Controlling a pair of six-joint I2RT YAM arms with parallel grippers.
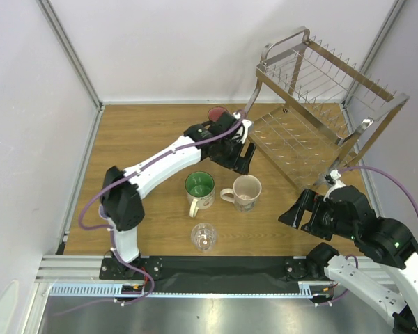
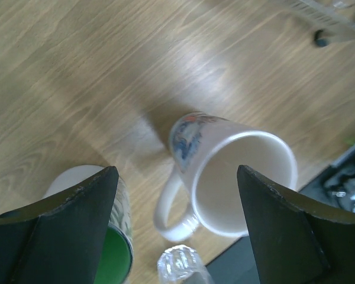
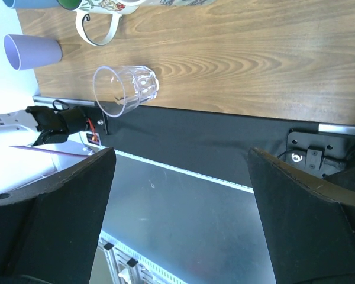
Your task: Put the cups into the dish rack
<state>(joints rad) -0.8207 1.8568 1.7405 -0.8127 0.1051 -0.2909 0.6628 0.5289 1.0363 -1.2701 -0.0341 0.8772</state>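
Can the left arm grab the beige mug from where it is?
Probably yes. The left tool is open and aimed at the beige mug, with nothing between them. The green mug and the glass stand close by.

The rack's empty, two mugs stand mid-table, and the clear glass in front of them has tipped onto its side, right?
Not quite. The glass stands upright, mouth up, as the top external view shows. The rest holds: the rack is empty, and the green-inside mug and beige mug stand mid-table.
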